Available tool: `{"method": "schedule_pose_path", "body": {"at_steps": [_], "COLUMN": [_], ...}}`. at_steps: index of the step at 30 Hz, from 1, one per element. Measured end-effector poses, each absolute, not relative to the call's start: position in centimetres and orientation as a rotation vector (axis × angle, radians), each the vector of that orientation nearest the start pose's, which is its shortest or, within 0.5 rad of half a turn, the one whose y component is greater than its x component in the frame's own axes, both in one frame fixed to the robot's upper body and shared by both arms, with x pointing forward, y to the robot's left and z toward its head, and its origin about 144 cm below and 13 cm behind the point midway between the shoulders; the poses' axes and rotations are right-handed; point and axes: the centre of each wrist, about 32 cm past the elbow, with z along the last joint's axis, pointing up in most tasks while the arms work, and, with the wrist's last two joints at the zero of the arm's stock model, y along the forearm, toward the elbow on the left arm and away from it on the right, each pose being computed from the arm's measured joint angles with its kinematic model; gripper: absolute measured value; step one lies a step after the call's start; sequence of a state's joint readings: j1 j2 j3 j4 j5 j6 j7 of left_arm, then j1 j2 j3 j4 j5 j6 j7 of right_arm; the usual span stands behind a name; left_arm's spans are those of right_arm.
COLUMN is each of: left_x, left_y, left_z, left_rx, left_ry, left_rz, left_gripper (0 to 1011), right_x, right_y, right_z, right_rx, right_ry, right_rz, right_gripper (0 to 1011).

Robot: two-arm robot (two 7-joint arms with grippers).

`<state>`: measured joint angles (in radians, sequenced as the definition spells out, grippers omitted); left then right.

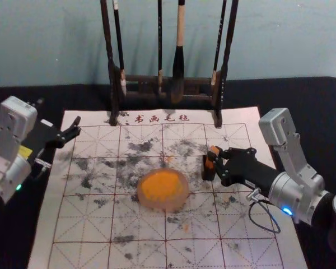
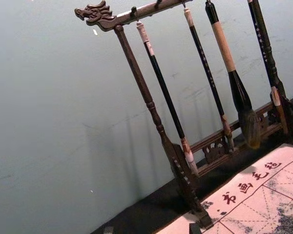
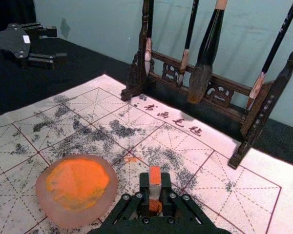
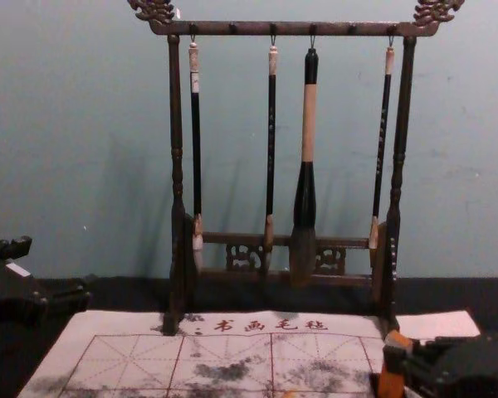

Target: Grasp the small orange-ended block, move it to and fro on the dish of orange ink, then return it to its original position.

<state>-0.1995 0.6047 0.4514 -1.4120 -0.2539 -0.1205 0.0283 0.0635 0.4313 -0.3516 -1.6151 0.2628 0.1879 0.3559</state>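
Observation:
My right gripper point(image 1: 213, 158) is at the right of the dish, shut on the small orange-ended block point(image 1: 214, 150). From the right wrist view, the block point(image 3: 155, 176) stands between the fingertips of the right gripper point(image 3: 155, 190), its pale middle partly covered. The block point(image 4: 391, 383) shows upright at the lower right of the chest view; whether it touches the mat I cannot tell. The round dish of orange ink point(image 1: 162, 189) lies left of it on the mat. My left gripper point(image 1: 69, 133) is parked open beyond the mat's left side; its fingertips edge into the left wrist view point(image 2: 151, 229).
A dark wooden rack point(image 1: 145, 80) with several hanging brushes stands at the mat's back edge, the thick brush point(image 1: 178, 70) among them. The white mat point(image 1: 140, 255) has a red grid and dark ink smudges. A dark shape stands close against the held block.

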Motion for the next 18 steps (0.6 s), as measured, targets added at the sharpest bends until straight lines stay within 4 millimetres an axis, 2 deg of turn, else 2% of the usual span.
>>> {"method": "schedule_pose_path", "body": {"at_steps": [18], "left_x": [48.86], "left_y": [30.97], "left_z": [113.98], "left_rx": [0.304], "left_ry": [-0.285], "left_rz": [1.248], "left_gripper": [1001], "right_x": [45.69], "right_y": [-24.16], "right_z": [114.39], "right_rx": [-0.295], "right_ry": [0.074], "right_rz": [-0.9], "right_gripper": [126]}}
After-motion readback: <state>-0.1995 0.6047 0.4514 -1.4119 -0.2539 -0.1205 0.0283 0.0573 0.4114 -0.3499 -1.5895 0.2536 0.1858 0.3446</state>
